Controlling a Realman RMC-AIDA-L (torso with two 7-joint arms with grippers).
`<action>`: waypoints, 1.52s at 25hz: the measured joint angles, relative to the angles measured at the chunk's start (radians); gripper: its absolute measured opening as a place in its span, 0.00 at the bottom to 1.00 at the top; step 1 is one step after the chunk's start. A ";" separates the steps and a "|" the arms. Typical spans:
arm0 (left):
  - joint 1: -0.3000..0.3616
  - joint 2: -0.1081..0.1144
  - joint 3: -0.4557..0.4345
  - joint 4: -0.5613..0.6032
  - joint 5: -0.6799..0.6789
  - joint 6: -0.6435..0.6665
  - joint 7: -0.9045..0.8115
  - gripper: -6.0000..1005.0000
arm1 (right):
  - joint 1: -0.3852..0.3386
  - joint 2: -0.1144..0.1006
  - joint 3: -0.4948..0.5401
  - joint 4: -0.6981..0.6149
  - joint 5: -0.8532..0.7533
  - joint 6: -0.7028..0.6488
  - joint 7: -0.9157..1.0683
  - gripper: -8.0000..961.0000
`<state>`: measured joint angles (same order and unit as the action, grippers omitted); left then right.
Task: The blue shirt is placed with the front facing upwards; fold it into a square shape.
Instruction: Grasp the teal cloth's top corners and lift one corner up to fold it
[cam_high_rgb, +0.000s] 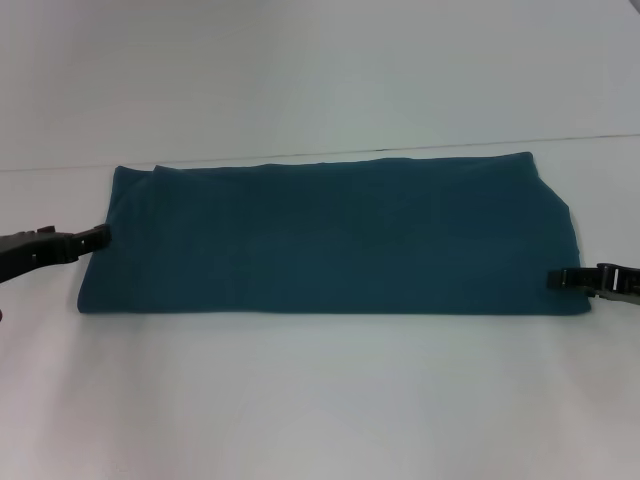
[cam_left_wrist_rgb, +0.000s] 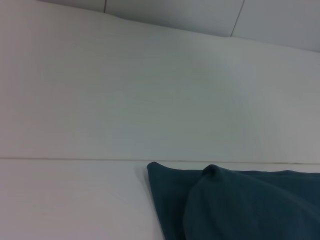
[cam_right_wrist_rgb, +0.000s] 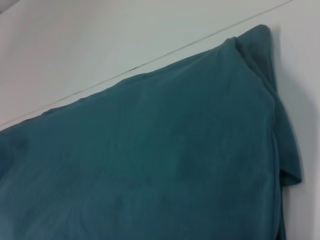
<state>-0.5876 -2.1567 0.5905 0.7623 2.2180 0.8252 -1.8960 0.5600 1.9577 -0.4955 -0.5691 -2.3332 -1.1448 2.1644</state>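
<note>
Shows the shirt (cam_high_rgb: 330, 240) as a long flat band across the middle of the table (cam_high_rgb: 320, 400), lettering out of sight, near edge straight, far edge a little wavy. Puts the left gripper (cam_high_rgb: 98, 238) low at the band's left end, touching or just beside the cloth, and the right gripper (cam_high_rgb: 557, 278) at the right end near the front corner. Cannot tell of either whether released or clenched on cloth; cannot tell from the wrist views either.

Looks like about halfway: lengthwise folds done, crosswise fold to a square not yet made.

Risks, as judged from here:
- Catching only the top layer at an end. Shows stacked layers and a loose rounded flap at the left end (cam_left_wrist_rgb: 240, 205), so could peel one ply and open the band.
- Uneven holds. Sits the left gripper farther back than the right one, so could skew the fold and leave the corners unmatched.
- Dragging rather than lifting. Could bunch soft cotton on the smooth table and shift the whole band.
- Spilling the tucked sleeve at the right end (cam_right_wrist_rgb: 287, 150), which would spoil the square outline.
</note>
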 joint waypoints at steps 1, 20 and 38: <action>0.001 0.000 0.000 0.000 0.000 0.000 0.000 0.86 | 0.000 0.001 0.000 0.000 0.000 0.001 0.000 0.72; 0.015 -0.002 0.000 0.003 0.011 0.033 -0.001 0.86 | -0.008 0.014 -0.030 0.002 0.003 0.032 0.005 0.13; 0.022 -0.004 0.012 -0.009 0.064 0.078 -0.003 0.86 | -0.008 0.009 -0.026 -0.007 0.003 0.023 0.002 0.02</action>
<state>-0.5655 -2.1603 0.6026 0.7533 2.2815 0.9031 -1.8987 0.5522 1.9666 -0.5215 -0.5763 -2.3300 -1.1214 2.1659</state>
